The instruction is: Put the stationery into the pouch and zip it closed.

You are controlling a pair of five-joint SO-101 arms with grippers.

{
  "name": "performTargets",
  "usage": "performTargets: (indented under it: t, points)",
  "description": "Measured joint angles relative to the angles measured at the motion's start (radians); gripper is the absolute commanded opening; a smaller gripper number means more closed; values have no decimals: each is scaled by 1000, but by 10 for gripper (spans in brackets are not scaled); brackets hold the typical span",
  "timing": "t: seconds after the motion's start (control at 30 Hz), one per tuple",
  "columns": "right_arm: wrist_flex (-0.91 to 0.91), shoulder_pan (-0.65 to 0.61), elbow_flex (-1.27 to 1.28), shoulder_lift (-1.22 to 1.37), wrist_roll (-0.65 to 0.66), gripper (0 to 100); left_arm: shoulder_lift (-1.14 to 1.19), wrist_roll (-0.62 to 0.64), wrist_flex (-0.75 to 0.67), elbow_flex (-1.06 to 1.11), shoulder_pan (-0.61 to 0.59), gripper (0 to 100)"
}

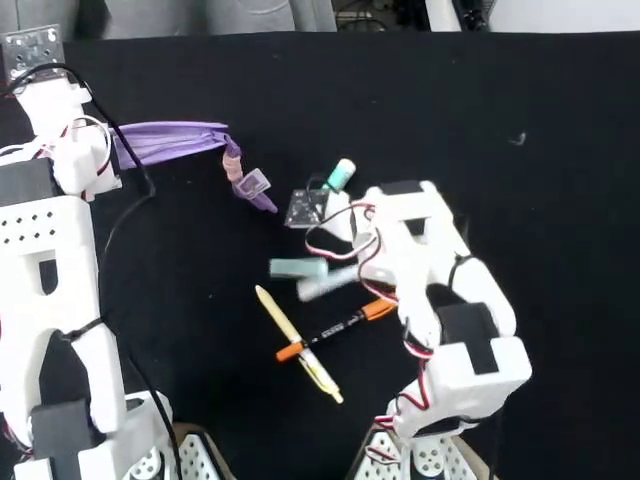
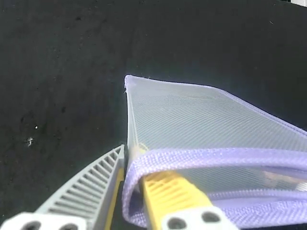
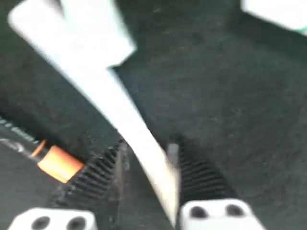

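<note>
A purple-trimmed mesh pouch (image 1: 172,141) is held up at the far left of the black table, its zipper tag (image 1: 251,186) trailing toward the centre. My left gripper (image 2: 130,153) is shut on the pouch's open rim (image 2: 201,155), with the yellow finger inside and the grey one outside. My right gripper (image 3: 146,149) is closing on a white pen (image 3: 110,100), which is low over the table centre (image 1: 327,285). Beside the pen lie a pale teal block (image 1: 298,268), an orange-capped black marker (image 1: 335,329), and a yellow pen (image 1: 299,345). A teal-capped item (image 1: 342,172) lies farther back.
The left arm's white body (image 1: 50,300) fills the left edge and its black cable (image 1: 128,215) loops over the table. The right arm's body (image 1: 450,320) stands at the front centre-right. The small square plate behind the right gripper is the right arm's camera board.
</note>
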Motion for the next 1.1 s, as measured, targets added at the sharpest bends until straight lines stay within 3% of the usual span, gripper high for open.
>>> performTargets:
  t: [0.23, 0.63, 0.8, 1.1]
  points:
    - [40, 58, -114, 3, -152, 11, 0, 0, 0, 14, 12, 28]
    - [388, 129, -476, -195, -327, 11, 3, 2, 41, -25, 69, 28]
    - [354, 95, -512, -368, -543, 11, 3, 35, 92, -89, 160, 28]
    - [110, -37, -514, -568, -908, 11, 3, 86, 94, -104, 250, 28]
